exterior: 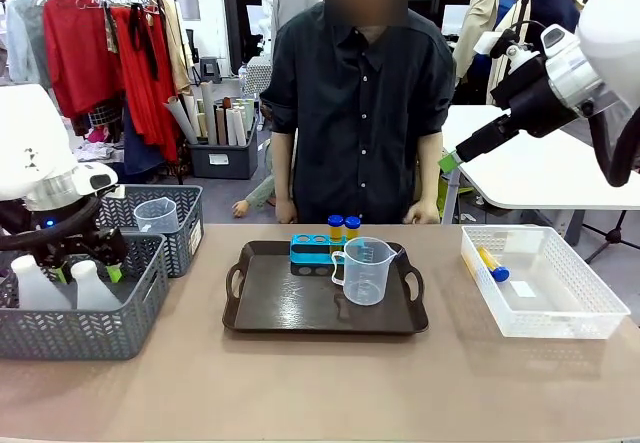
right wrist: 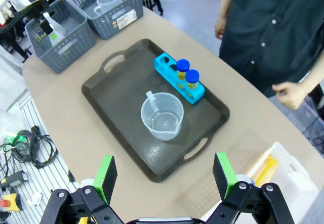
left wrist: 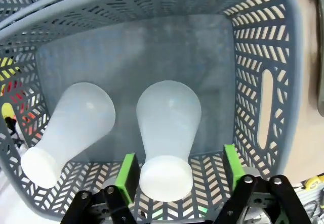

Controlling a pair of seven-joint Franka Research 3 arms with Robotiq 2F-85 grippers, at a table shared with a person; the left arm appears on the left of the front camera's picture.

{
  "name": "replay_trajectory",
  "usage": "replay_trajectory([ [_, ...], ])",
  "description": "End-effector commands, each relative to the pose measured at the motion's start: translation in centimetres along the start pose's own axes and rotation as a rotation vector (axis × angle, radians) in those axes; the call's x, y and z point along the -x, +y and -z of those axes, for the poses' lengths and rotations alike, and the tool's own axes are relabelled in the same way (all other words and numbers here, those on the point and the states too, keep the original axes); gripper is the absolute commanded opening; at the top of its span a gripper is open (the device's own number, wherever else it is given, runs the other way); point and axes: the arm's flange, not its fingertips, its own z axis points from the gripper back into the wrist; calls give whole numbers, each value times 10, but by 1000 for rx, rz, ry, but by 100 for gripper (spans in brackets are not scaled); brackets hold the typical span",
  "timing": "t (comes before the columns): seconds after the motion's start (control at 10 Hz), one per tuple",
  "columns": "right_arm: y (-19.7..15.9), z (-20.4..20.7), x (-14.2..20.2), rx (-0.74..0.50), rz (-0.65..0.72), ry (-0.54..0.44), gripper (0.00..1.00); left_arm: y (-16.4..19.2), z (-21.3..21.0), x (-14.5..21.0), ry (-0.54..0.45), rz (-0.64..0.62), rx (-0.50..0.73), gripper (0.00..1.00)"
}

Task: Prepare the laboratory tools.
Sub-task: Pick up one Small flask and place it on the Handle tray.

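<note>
In the near grey basket at the counter's L end stand 2 translucent white conical flasks. L end effector sits inside it, pads wide either side of one flask at its neck, not clamped. The other flask is just beside. Rear grey basket holds a clear beaker. Brown tray mid-counter carries a blue rack w/ 2 blue-capped yellow tubes upright, and a measuring beaker near the rack. Clear bin on R has yellow tubes lying in it. R end effector is high above the counter, wide, empty.
</note>
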Motion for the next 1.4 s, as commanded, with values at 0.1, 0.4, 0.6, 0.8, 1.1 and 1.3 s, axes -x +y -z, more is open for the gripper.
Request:
replay_trajectory([
  [0.1,0,-1,-1,-12,3,-8,100,4,-6,-4,0,0,-20,20],
  [0.4,0,-1,-1,-12,3,-8,100,5,-7,0,13,-5,-20,0],
  [0.6,0,-1,-1,-12,3,-8,100,5,-10,2,19,-4,-10,0],
  [0.8,0,-1,-1,-12,3,-8,100,-4,-36,10,5,33,-38,0],
  [1.1,0,-1,-1,-12,3,-8,100,-27,-119,24,-58,90,-80,0],
  [1.3,0,-1,-1,-12,3,-8,100,-47,-191,30,-155,109,-169,0],
])
